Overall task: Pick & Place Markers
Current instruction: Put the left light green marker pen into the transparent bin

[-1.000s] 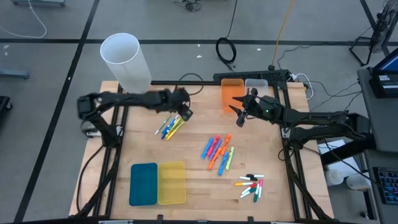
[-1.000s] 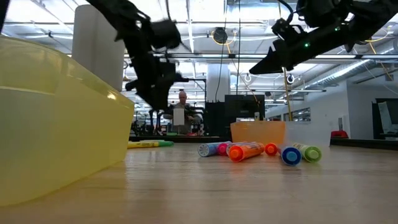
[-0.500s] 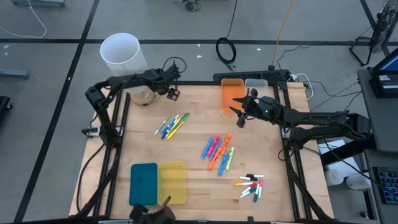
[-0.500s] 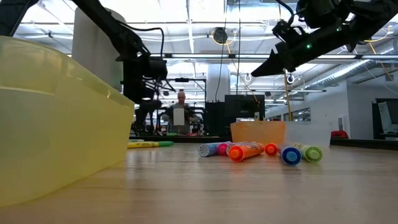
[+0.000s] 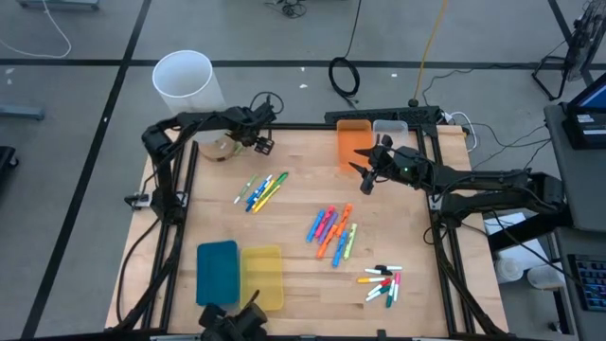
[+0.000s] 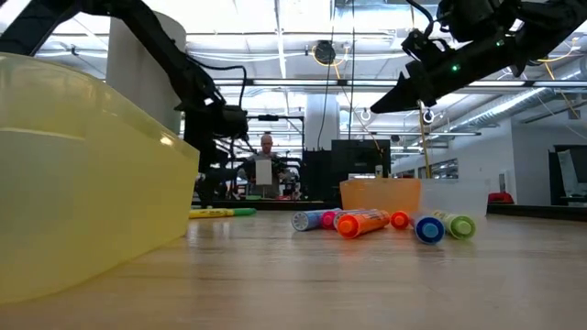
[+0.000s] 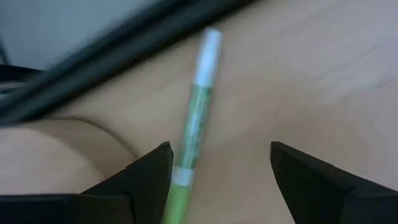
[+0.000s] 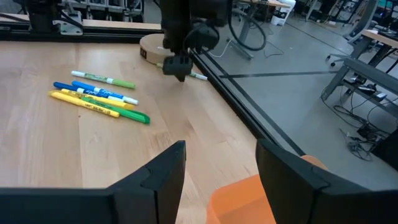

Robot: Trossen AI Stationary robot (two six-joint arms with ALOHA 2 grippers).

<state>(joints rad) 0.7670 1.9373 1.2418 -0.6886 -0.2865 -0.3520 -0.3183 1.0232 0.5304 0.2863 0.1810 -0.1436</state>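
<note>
A thin green marker with a white cap lies on the wooden table near its far left corner, just beside the base of the tall white cylinder. The left gripper hangs over it with its fingers spread and nothing between them — the marker sits on the wood just ahead of the gap.

More markers lie in three groups: yellow, blue and green ones left of centre, bright highlighters in the middle, thin white-bodied pens toward the near right.

The right gripper hovers above the orange plastic bin at the far edge, fingers apart, holding nothing. A blue bin and a yellow bin sit at the near left.
</note>
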